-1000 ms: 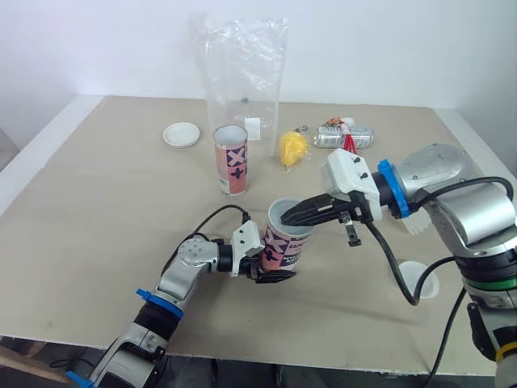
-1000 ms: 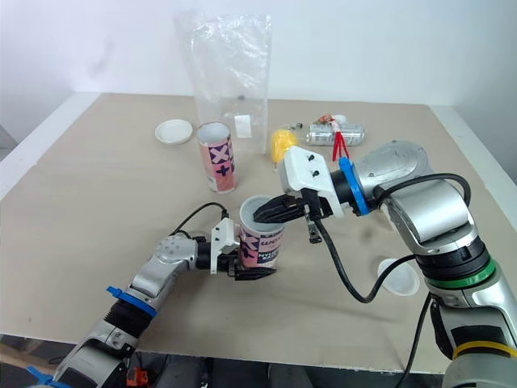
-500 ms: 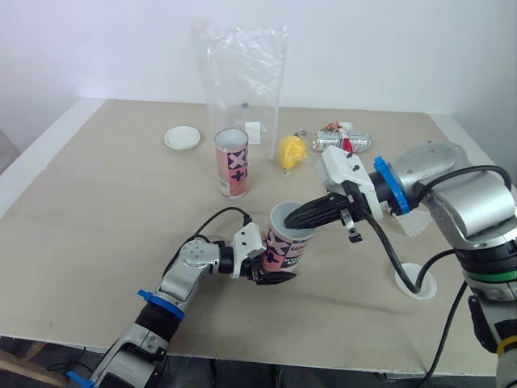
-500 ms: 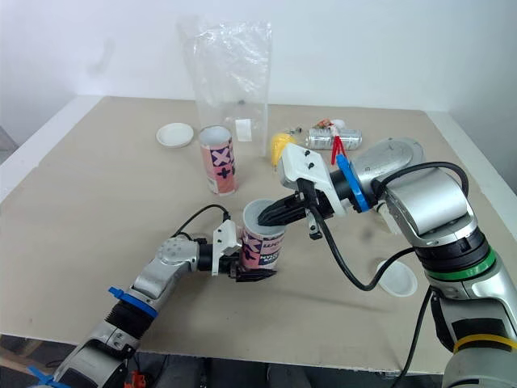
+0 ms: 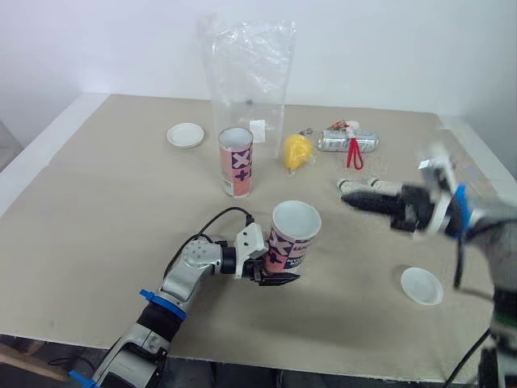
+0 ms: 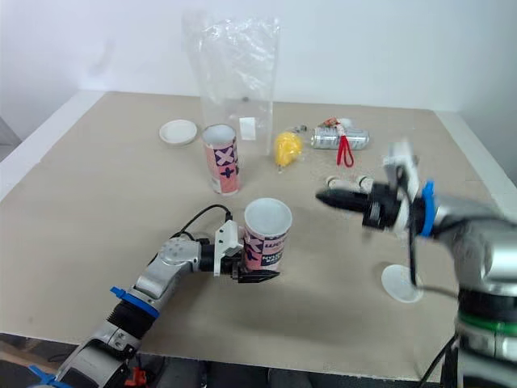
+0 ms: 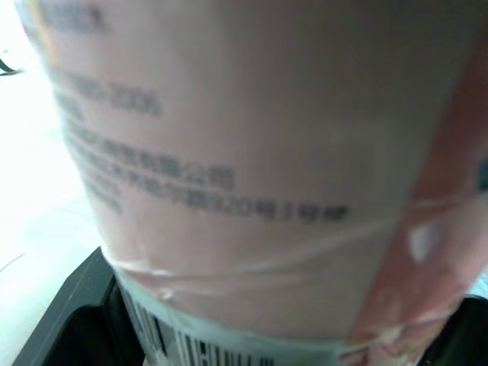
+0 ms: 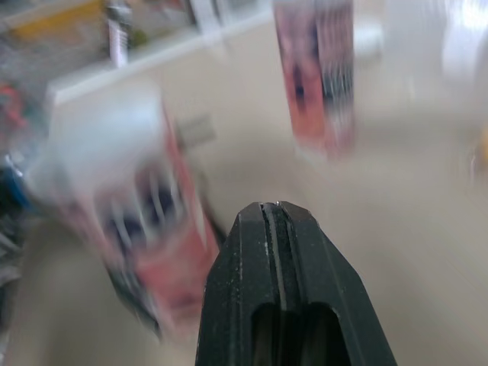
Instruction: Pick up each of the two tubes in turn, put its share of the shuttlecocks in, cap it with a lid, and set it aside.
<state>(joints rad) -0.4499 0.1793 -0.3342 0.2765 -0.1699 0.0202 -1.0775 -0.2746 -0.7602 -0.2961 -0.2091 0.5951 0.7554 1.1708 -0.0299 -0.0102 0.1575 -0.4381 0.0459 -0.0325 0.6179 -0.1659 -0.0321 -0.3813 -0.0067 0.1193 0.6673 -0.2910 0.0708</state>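
Note:
My left gripper (image 5: 273, 273) is part open around a pink printed tube (image 5: 288, 237), holding it by its lower end, tilted, with the open mouth up and toward the right. The tube's label (image 7: 252, 175) sits close against the left wrist camera. A second pink tube (image 5: 236, 162) stands upright farther back. My right gripper (image 5: 349, 198) hangs shut and empty to the right of the held tube, apart from it, pointing toward it; its fingers (image 8: 272, 221) are pressed together. One white lid (image 5: 185, 134) lies at the back left, another lid (image 5: 422, 285) at the front right.
A tall clear plastic bag (image 5: 246, 73) stands behind the upright tube. A yellow object (image 5: 295, 150) lies beside it, and a silver can (image 5: 347, 142) with a red strap lies farther right. Two small white pieces (image 6: 331, 181) lie just behind my right gripper.
My right gripper has pulled out of the held tube's mouth and moved off to the right. The left gripper and its tube have stayed put.

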